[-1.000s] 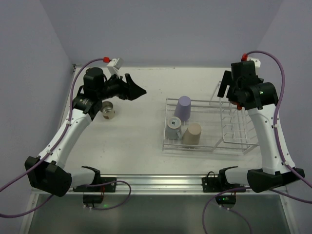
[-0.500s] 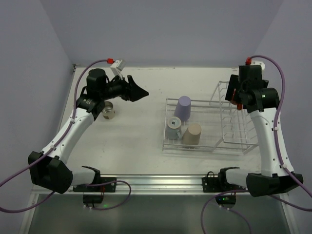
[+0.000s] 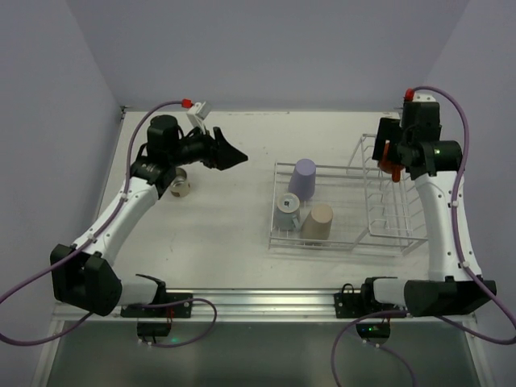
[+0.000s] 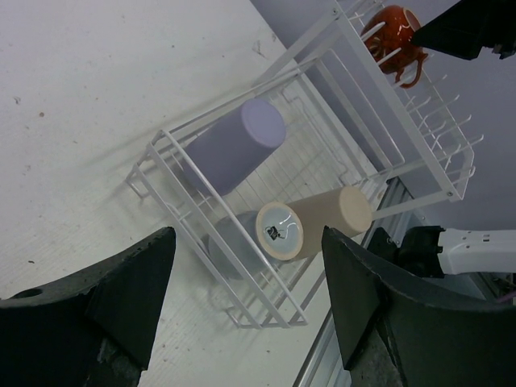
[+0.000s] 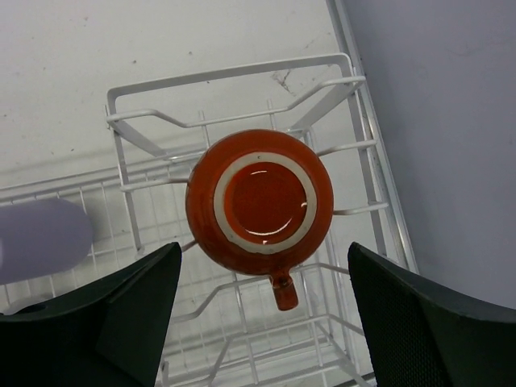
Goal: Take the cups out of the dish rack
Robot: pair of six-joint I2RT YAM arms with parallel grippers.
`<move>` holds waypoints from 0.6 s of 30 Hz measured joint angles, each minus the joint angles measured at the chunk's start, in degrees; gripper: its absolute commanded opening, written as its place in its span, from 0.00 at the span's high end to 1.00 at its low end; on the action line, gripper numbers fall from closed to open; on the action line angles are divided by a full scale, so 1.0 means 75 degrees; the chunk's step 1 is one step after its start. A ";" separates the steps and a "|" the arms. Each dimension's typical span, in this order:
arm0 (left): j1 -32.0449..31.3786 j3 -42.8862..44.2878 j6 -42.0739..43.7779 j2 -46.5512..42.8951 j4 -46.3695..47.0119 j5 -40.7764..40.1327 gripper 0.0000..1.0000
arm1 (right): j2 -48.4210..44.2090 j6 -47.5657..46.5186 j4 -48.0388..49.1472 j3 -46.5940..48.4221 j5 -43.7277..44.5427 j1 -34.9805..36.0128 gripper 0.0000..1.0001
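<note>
Over the far right corner of the table (image 3: pixel 226 226), the right gripper (image 5: pixel 264 250) hangs with its fingers spread wide on either side of the orange-red mug (image 5: pixel 260 201), gripping nothing. The mug sits upside down on the prongs of the white wire dish rack (image 3: pixel 387 218), in its taller upright basket section. The mug's handle (image 5: pixel 284 292) juts out among the wires.

That handle looks like the main hazard. If the mug comes up at a slant, the handle could hook a prong and drag the light rack along, or twist the mug out of the grip. The glazed, rounded body may also slip if the fingers close too high on it. Fingers coming down off-centre could strike the wires rather than pass between them.

Toward the far left of the table, the left gripper (image 3: pixel 232 153) is likewise spread and empty, and it points across at the rack's low tray. Three cups stand base-up there: the lavender tumbler (image 3: pixel 305 177), the beige tumbler (image 3: pixel 318 222) and the short blue-grey cup (image 3: pixel 287 211). The last two are packed close together, and whether they touch cannot be told. A reach for one could tip its neighbour, and both arms working the same rack risk shifting it under each other.
</note>
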 measured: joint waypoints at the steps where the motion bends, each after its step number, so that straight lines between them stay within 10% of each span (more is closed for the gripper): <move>1: 0.0000 -0.0017 0.0000 0.0017 0.0012 0.0020 0.23 | 0.0029 -0.0041 0.0023 0.0000 -0.0108 -0.0058 0.15; 18: -0.0041 -0.0440 -0.1201 0.0822 0.2215 0.0568 0.22 | 0.0166 -0.0886 0.0055 0.0064 -0.0924 -0.0192 0.11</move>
